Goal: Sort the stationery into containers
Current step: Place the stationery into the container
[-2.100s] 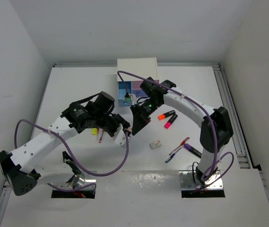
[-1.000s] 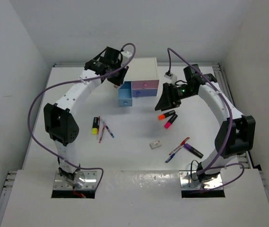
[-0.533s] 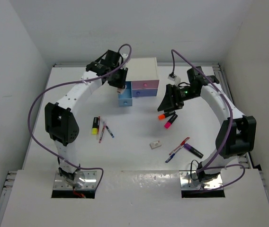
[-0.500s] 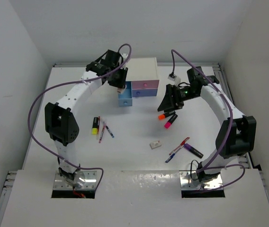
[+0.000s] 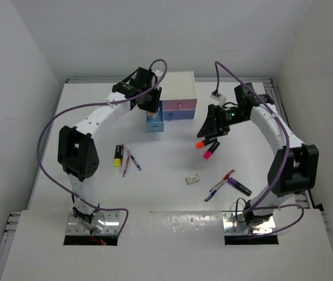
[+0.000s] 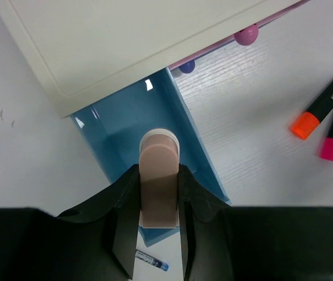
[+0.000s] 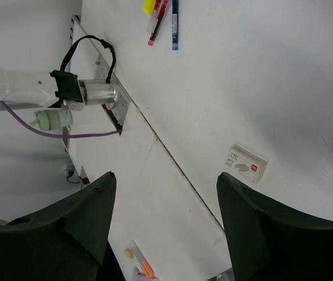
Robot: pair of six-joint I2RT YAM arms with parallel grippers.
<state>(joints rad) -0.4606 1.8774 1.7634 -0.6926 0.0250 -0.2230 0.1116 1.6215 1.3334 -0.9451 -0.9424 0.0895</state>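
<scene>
Gripping eraser (image 6: 159, 153) over open lt-blue drawer (image 6: 122, 124) w/ L gripper (image 6: 157, 173); R gripper (image 7: 166, 178) jaws wide apart.

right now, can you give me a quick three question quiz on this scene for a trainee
1. True or false: the light-blue drawer is pulled out.
2. What does the left claw hold over that drawer? A a ruler, B an eraser, C a glue stick.
3. Fill the gap: the right claw stands ___ and holds nothing.

Key: 1 true; 2 B; 3 open.
</scene>
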